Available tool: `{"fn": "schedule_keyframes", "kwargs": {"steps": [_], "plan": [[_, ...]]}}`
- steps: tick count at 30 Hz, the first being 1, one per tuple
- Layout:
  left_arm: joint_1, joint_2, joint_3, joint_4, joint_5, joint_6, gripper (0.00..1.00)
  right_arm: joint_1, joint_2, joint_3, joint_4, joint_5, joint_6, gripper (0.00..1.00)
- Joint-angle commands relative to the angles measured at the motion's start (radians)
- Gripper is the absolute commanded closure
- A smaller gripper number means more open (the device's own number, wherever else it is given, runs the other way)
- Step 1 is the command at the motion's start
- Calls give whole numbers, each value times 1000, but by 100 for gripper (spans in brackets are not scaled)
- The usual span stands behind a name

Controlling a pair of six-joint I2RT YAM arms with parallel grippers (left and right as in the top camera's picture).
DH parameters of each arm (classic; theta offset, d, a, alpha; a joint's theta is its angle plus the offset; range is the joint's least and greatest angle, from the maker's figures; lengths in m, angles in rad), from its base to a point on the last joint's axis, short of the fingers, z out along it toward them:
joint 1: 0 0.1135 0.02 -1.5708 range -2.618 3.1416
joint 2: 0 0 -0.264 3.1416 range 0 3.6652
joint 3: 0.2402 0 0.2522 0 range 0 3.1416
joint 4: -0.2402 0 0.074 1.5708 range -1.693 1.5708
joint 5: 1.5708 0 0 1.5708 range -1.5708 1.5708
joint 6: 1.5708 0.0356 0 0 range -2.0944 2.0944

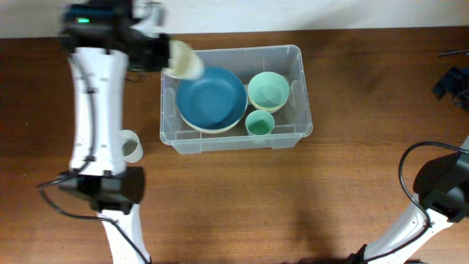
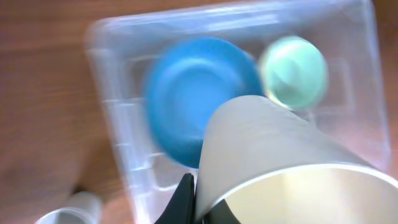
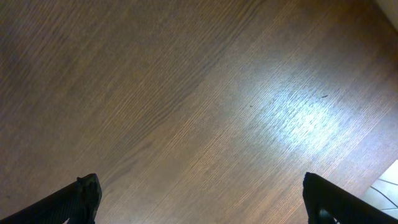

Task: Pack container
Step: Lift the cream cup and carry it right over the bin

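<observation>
Left gripper (image 1: 167,53), closed on a cream cup (image 1: 185,61) with dark fingers (image 2: 185,194) pressed at the cup's wall, hung over the far left corner of the container (image 1: 234,141). Motion blur hid the exact pinch. Right gripper (image 3: 202,202), jaws spread wide and holding nothing, faced bare wooden table (image 3: 186,93), well apart from the container.

Progress, as judged: three pieces lay inside the container. The cream cup was above it but not yet let go. One white cup (image 1: 130,145) stood on the table behind the left gripper, beside its arm, and appeared to be what remained to pack.

Materials and shapes, largest to smallest:
- Container: clear, thin-walled plastic, rectangular with a rounded rim and moulded ribs, directly beneath the left gripper and reaching away from it.
- Blue dish (image 1: 212,97): round, shallow and smooth, just beside the held cup. A paler rim along one edge was perhaps a second dish below.
- Green bowl (image 1: 268,90): pale mint, round and deeper, past the blue dish.
- Cream cup: tapered, matte, open-mouthed.
- White cup: small, plain, upright.
- Teal cup (image 1: 259,123): smallest, round, just beside the green bowl.
</observation>
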Motion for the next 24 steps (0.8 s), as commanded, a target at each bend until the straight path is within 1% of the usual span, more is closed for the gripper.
{"fn": "schedule_keyframes", "kwargs": {"steps": [1,7,12,18,24], "plan": [[-83,-6,1,-16,24,98,99,3,-4,-1,1,16,12,1],[-227,16,1,-53,2,112,99,3,-4,-1,1,16,12,1],[-299,67,0,-43,-14,112,99,3,-4,-1,1,16,12,1],[-356,159,0,-45,-14,111,99,3,-4,-1,1,16,12,1],[-363,233,0,-33,-18,111,99,3,-4,-1,1,16,12,1]]}}
